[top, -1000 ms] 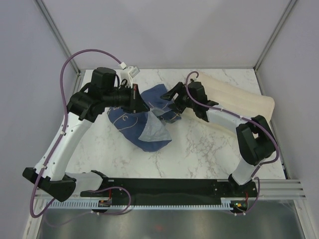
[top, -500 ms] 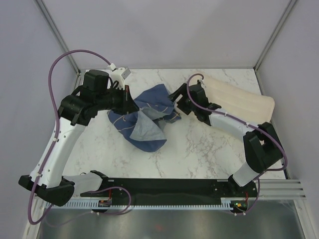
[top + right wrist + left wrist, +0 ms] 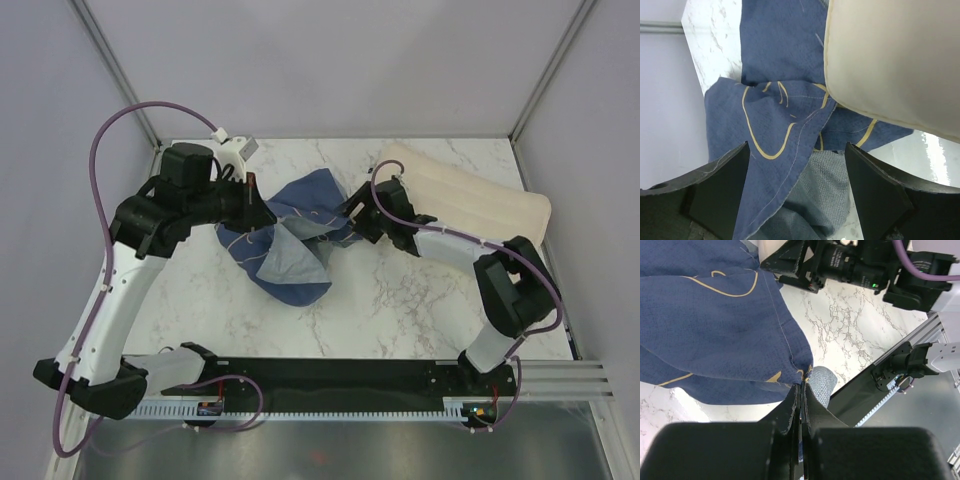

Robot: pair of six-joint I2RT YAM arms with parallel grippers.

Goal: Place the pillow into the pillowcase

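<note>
The pillowcase is lying bunched on the marble table. Your left gripper is clamping its hem, likely raising one edge so the mouth can be found. The pillow is waiting outside it at the far right, just beside the cloth. Your right gripper is hovering spread and empty over the folds, seemingly lining up for the opposite hem.

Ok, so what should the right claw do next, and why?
Probably lower the open right claw and close on the pillowcase hem below it. The left claw pinches one edge, so a second grip could spread the opening for the pillow.
</note>
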